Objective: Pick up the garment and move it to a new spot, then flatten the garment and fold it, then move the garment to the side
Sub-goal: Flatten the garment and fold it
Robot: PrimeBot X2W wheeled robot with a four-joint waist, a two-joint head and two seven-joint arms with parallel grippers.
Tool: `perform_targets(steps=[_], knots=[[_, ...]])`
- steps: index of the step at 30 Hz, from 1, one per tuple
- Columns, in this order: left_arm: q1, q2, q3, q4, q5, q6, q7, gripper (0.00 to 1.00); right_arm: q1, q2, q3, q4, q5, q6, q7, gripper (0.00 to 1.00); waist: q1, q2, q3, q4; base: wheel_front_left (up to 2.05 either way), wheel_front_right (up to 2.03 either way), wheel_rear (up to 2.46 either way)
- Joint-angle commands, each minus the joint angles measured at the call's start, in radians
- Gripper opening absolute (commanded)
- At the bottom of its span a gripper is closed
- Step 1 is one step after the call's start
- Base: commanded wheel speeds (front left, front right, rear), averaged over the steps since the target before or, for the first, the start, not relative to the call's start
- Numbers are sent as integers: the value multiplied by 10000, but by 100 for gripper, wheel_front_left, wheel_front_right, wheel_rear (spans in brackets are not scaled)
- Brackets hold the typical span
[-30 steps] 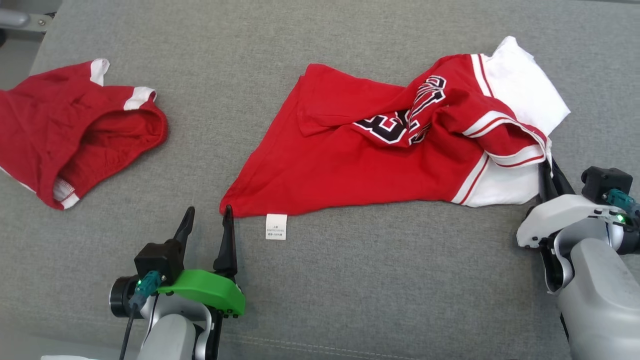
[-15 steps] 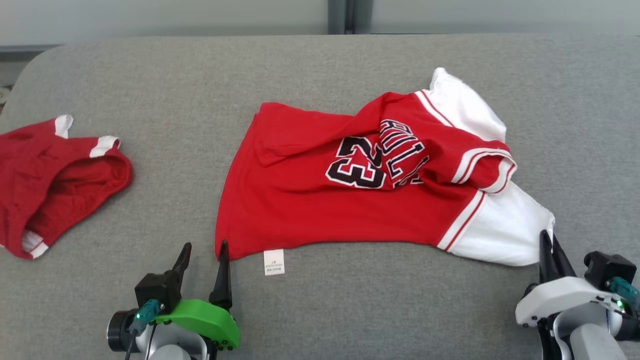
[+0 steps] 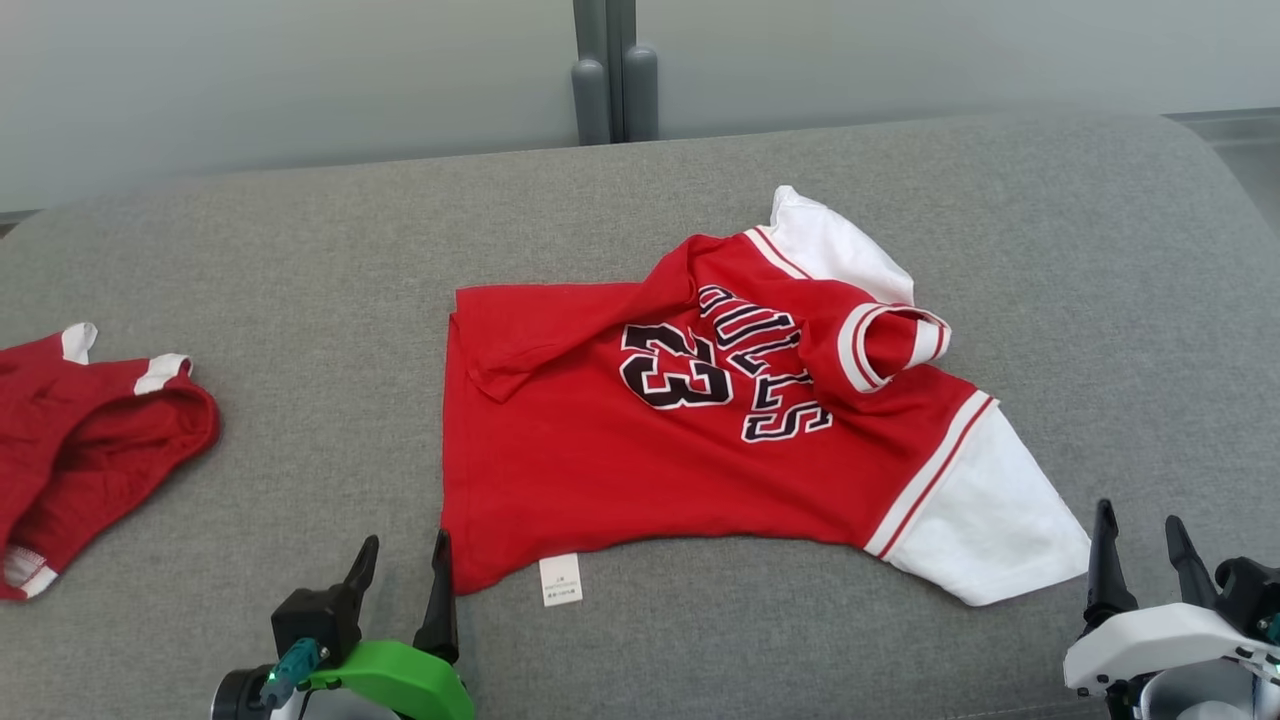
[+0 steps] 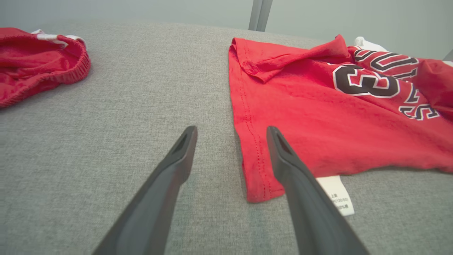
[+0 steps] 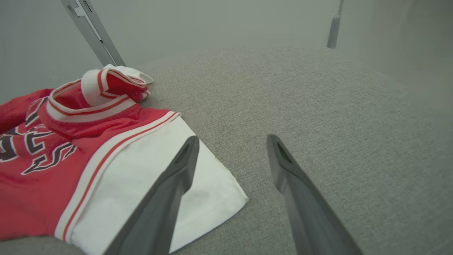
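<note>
The garment (image 3: 620,460) is a red jersey with white sleeves and a black "23", lying crumpled on the grey cushion, collar bunched up and a white label (image 3: 560,580) at its near hem. In the left wrist view its hem corner (image 4: 260,184) lies between my fingers. My left gripper (image 3: 405,560) is open beside the near left corner, holding nothing. My right gripper (image 3: 1140,540) is open just right of the near white sleeve (image 3: 985,530), with nothing between its fingers. In the right wrist view the white sleeve (image 5: 141,191) lies partly under the left finger of my right gripper (image 5: 231,140).
A second red garment with white trim (image 3: 90,440) lies bunched at the far left of the cushion. The grey cushion (image 3: 300,300) spreads wide around the jersey, with free fabric to the right (image 5: 318,106). A grey post (image 3: 610,90) stands behind against the pale wall.
My right gripper has opened and let go of the white sleeve, which now lies flat. The head camera has tilted up, so the whole scene sits lower in view. The left gripper stays open.
</note>
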Motion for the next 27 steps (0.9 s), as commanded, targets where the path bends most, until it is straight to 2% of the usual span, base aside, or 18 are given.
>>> perform_targets(steps=[1, 10, 16, 27], knots=[[183, 43, 33, 20, 79, -17, -1, 100, 110, -21, 69, -281, -104, -14, 0, 100, 0, 0, -115, 62, 0, 0, 0], [496, 42, 212, -483, 367, 114, 0, 100, 308, -28, 986, -1432, -462, -16, 0, 100, 0, 0, -422, 285, 0, 0, 0], [812, 42, 303, -1098, 692, 53, 1, 100, 391, -30, 1506, -1637, -656, -14, 0, 100, 0, 0, -673, 418, 0, 0, 0], [1284, 42, 12, -1473, 682, 53, 0, 100, 639, -26, 1707, -1601, -679, -14, 0, 100, 0, 0, -1113, 664, 0, 0, 0]])
